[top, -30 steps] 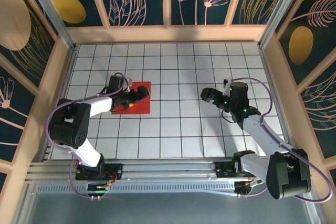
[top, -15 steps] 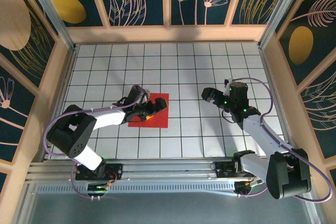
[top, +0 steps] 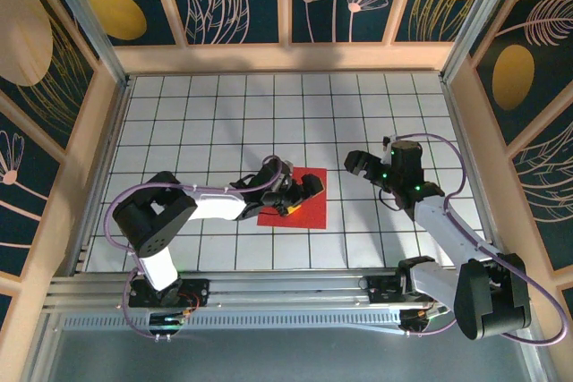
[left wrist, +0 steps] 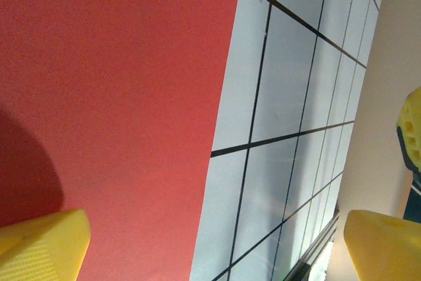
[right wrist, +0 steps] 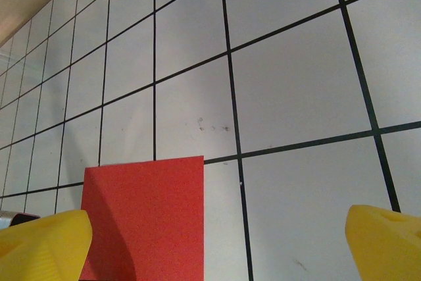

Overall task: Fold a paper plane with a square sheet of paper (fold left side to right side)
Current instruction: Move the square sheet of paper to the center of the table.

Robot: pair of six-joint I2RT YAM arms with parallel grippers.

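The square sheet of paper [top: 315,215] is bright red and lies flat on the grid table, a little left of centre. My left gripper [top: 303,196] is low over it, open. In the left wrist view the sheet [left wrist: 118,97] runs under the left yellow fingertip [left wrist: 39,245]; the other fingertip [left wrist: 385,248] is past the sheet's right edge. My right gripper [top: 355,164] hovers open about a tile to the right of the sheet. Its wrist view shows the sheet's near corner [right wrist: 145,215] between and ahead of the wide-apart yellow fingertips [right wrist: 46,241]. Neither gripper holds anything.
The white grid table [top: 269,105] is fenced by wooden walls [top: 286,58] at the back and both sides. An aluminium rail [top: 269,288] with the arm bases runs along the near edge. Bare tiles lie behind and to the right of the sheet.
The left arm has swept right and slightly nearer, and the red sheet has slid with it by about two tiles. The right arm has stayed put.
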